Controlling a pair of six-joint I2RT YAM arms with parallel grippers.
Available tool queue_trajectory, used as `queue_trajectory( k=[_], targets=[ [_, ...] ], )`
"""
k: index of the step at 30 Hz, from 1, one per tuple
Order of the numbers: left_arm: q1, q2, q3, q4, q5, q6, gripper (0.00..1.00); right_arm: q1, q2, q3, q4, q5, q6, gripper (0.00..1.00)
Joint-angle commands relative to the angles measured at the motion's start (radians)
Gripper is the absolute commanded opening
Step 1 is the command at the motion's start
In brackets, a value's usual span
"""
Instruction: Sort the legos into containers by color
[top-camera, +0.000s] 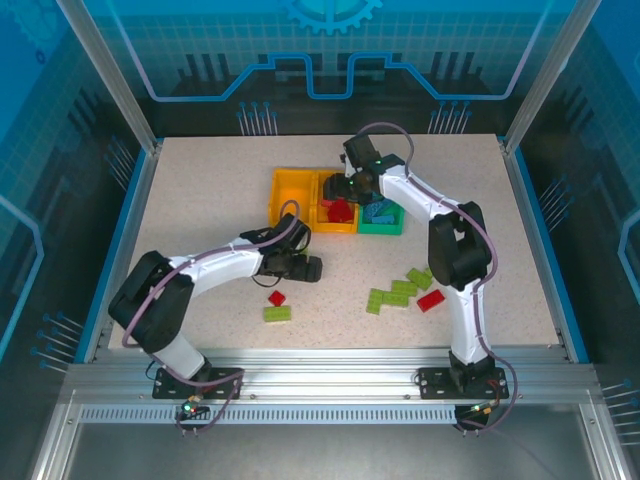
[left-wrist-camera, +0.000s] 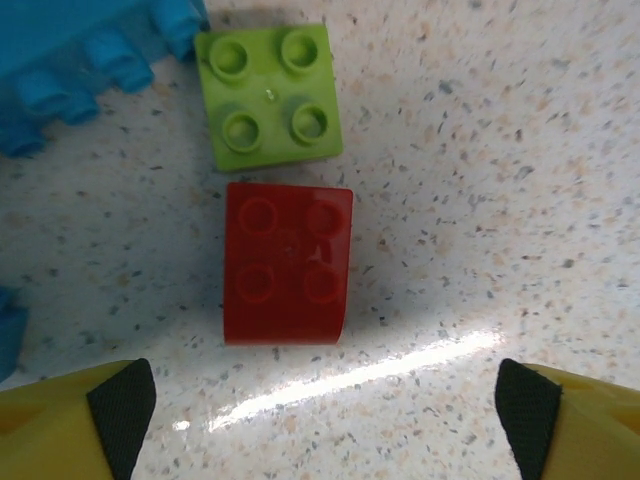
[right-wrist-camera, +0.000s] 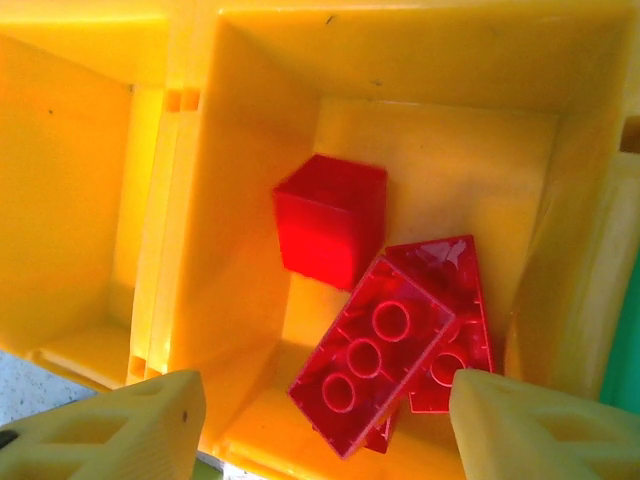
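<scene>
The left gripper (left-wrist-camera: 325, 420) is held spread wide over the table (left-wrist-camera: 480, 150), gripping nothing. A red lego (left-wrist-camera: 287, 263) is seen at its 12 o'clock, with a lime lego (left-wrist-camera: 272, 95) just beyond. The right gripper (right-wrist-camera: 320, 425) is parted and empty above the middle orange-yellow bin (right-wrist-camera: 250, 130), where red legos (right-wrist-camera: 385, 350) are piled. Blue legos (top-camera: 379, 211) are held in the green bin (top-camera: 381, 230) at that bin's 3 o'clock.

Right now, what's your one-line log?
left pincer: open, red lego ahead | right pincer: open above orange-yellow bin | bin holds red bricks
</scene>
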Motion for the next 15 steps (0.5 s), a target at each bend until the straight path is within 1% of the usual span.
queue_trajectory(
  k=[1,6,8,9,11,13,15],
  targets=[
    [-0.002,0.052,0.061,0.005,-0.01,0.033,0.9,-0.004,-0.09,-0.082,-0.007,0.018,0.003,0.7],
    [-0.002,0.121,0.107,-0.003,-0.042,0.04,0.86,-0.011,-0.226,-0.22,0.023,0.06,-0.019,0.72],
    [-0.002,0.139,0.116,0.002,-0.049,0.045,0.83,-0.018,-0.28,-0.277,0.028,0.075,-0.034,0.72],
    [-0.001,0.151,0.122,0.003,-0.053,0.047,0.8,-0.024,-0.309,-0.306,0.028,0.083,-0.042,0.73],
    [-0.002,0.17,0.134,-0.002,-0.054,0.049,0.69,-0.036,-0.36,-0.362,0.03,0.1,-0.051,0.73],
    [-0.001,0.18,0.138,-0.007,-0.045,0.045,0.53,-0.059,-0.409,-0.415,0.029,0.112,-0.057,0.74],
    [-0.001,0.177,0.131,-0.007,-0.035,0.035,0.4,-0.089,-0.451,-0.463,0.032,0.113,-0.059,0.74]
  ],
)
